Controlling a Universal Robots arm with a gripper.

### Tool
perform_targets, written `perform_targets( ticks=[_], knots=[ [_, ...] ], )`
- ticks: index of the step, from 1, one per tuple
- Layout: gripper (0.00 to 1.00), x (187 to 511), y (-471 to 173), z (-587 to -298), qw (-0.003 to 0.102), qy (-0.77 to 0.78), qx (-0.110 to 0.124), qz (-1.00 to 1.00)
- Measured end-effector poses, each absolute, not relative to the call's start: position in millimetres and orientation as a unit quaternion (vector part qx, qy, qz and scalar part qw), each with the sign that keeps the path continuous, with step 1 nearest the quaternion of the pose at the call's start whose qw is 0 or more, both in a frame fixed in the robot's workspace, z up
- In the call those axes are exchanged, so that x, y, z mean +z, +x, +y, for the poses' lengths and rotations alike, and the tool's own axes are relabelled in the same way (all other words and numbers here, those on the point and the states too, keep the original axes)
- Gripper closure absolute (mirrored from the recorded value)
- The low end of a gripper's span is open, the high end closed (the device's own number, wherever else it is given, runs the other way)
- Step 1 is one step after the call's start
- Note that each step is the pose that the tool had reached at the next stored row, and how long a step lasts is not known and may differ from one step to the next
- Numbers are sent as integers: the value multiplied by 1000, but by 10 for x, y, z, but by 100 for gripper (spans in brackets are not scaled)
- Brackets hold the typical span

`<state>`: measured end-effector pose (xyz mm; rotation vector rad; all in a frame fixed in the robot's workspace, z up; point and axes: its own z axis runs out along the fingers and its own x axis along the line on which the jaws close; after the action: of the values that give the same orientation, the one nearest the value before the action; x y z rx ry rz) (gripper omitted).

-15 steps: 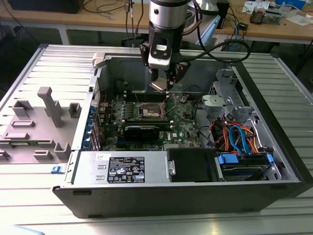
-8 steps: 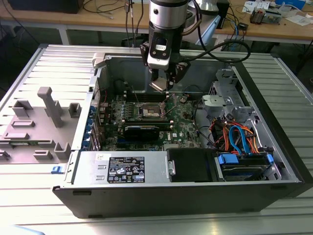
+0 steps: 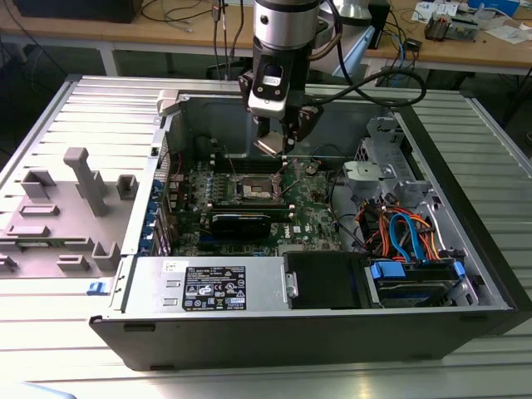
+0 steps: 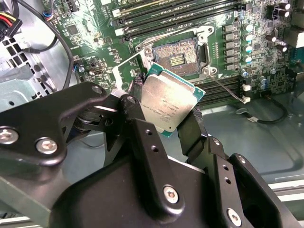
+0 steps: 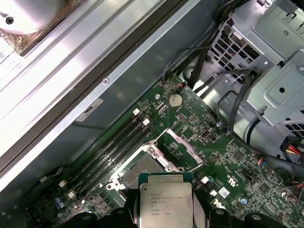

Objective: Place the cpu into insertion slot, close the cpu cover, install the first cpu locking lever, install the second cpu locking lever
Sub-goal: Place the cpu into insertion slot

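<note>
My gripper point(image 4: 164, 108) is shut on the cpu point(image 4: 166, 100), a flat square chip with a dull silver top, gripped by two opposite edges. In the exterior view the gripper point(image 3: 278, 141) hangs inside the open computer case, a short way above the board and slightly behind the insertion slot point(image 3: 255, 189). The slot point(image 4: 178, 57) is bare, with a dark centre inside its silver rim. The cpu cover point(image 5: 175, 144) stands flipped open beside the slot point(image 5: 140, 170), and green board shows through its window. A thin wire lever point(image 4: 224, 88) sticks out next to the slot.
Long black memory slots point(image 5: 111, 147) run behind the socket. In front of it lies a black card point(image 3: 241, 221). A power supply point(image 3: 208, 287) and a drive cage with coloured cables point(image 3: 407, 237) fill the case's front and right. A grey fixture point(image 3: 79, 195) stands outside, at the exterior view's left.
</note>
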<state>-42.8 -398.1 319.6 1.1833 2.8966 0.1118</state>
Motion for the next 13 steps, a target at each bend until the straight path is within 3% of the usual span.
perform_targets(
  ticks=[13],
  knots=[
    [45, 3190, -428, -3981, 6, 401, 36, 915]
  ],
)
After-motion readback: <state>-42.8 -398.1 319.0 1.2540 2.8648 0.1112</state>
